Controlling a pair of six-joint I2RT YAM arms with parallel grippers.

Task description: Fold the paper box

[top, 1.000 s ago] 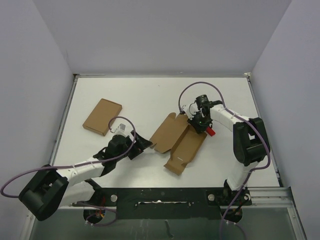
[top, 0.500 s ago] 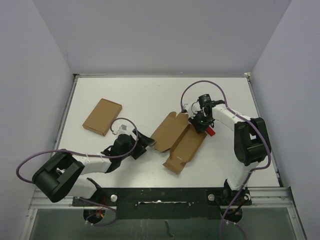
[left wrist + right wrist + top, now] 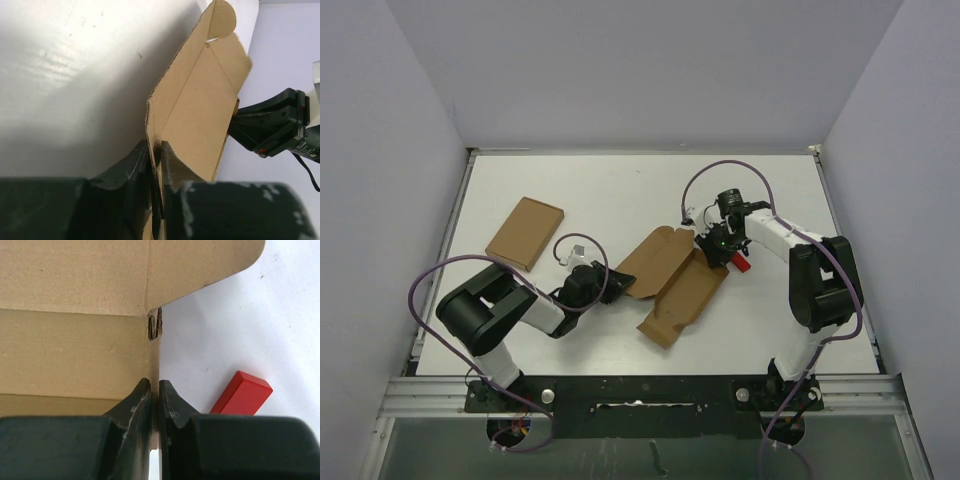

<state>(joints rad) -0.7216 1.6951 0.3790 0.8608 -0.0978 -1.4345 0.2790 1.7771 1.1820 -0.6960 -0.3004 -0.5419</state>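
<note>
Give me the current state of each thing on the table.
paper box: unfolded, not yet closed, held at two edges.
left gripper: shut on the paper box's edge.
right gripper: shut on the paper box's edge.
red block: lying loose beside the paper box.
cardboard rectangle: lying flat, untouched.

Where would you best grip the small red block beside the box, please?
Across its two long sides, near the middle, coming straight down from above. The red block lies flat on the table, long and narrow, and the right gripper, shut on the paper box, stands close beside it.
</note>
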